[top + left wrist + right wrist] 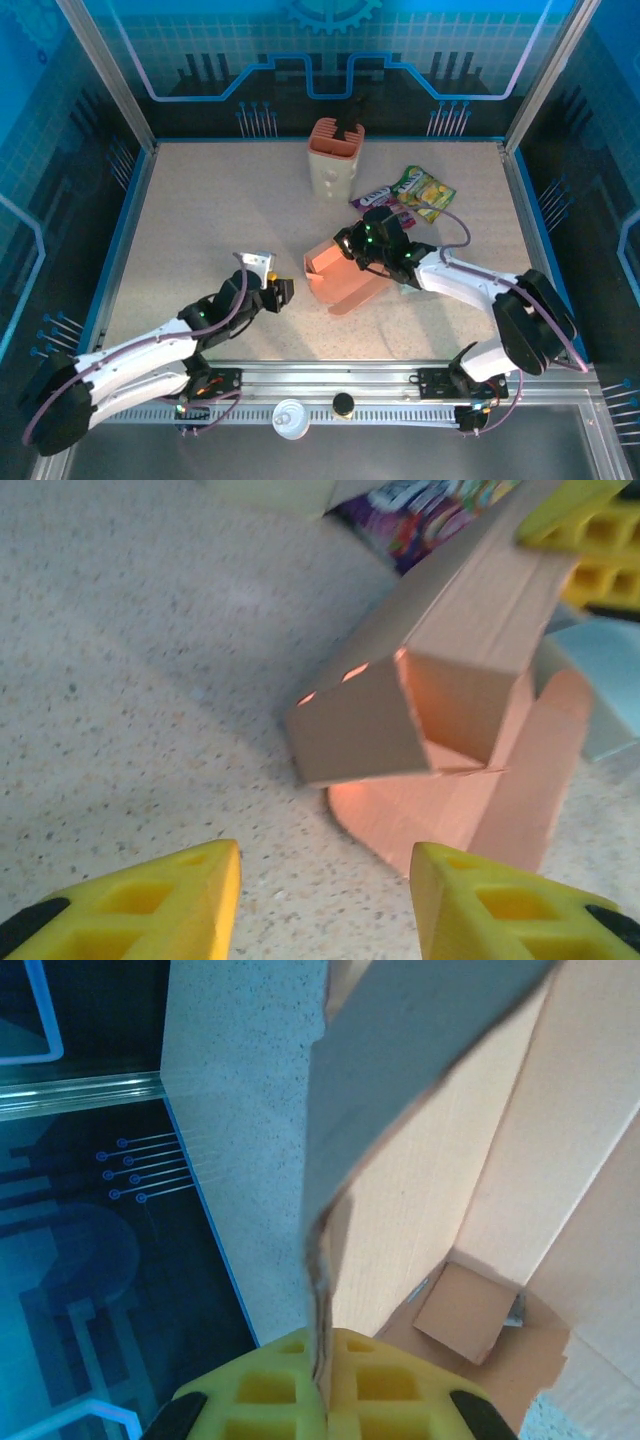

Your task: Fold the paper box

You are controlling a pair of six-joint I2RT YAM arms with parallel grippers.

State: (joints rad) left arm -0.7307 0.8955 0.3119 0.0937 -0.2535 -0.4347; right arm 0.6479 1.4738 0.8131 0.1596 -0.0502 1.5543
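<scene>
**Salmon cardboard half-formed, pinched from the right, left tool loose beside it**

Speckled beige tabletop [200, 220] carries everything. On the left side, the left tool [283, 292] hovers low over the surface, pointing toward the middle. In the left wrist view its yellow fingers [160, 905] stand apart with only bare tabletop between them, so the left tool [325, 880] is released and grasps nothing. It is near the box but apart from it.

At the centre sits the paper box [340, 280], salmon-pink inside and dull brown outside, partly formed. From the left wrist camera the paper box [420, 710] shows one end panel folded in at a corner, a rounded flap lying flat on the tabletop under it, and a long side wall rising at a tilt toward the upper right.

Behind the box, near the back wall, stands a cream container [335, 160] with a salmon top.

Just right of the box, the right tool [355, 245] reaches in from the right and is clenched on the box's upper wall. In the right wrist view that wall's edge runs between the yellow fingers [260, 1390], and the open inside of the paper box [480, 1160] spreads beyond.

Farther right lie snack packets [425, 190], one green-yellow, with a purple packet [385, 200] beside it.
</scene>
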